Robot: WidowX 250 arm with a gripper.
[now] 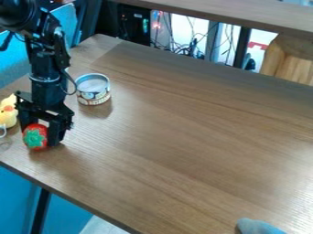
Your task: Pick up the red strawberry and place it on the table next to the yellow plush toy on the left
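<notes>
Black arm (47, 68) (thin cable (74, 85), apparently)

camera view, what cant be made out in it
In the camera view:
toy strawberry: far side and any contact with the gripper hidden by its near side
yellow toy bird: cut off by left edge
blue-grey thing: cut off by bottom edge
tin can: print too small

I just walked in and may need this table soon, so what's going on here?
A black robot arm has its black two-finger claw closed around a red toy strawberry with green leaves, low over the brown wooden table near its edge. A round metal can with a printed label stands farther back, and a yellow duck-like toy is beside the claw.
</notes>
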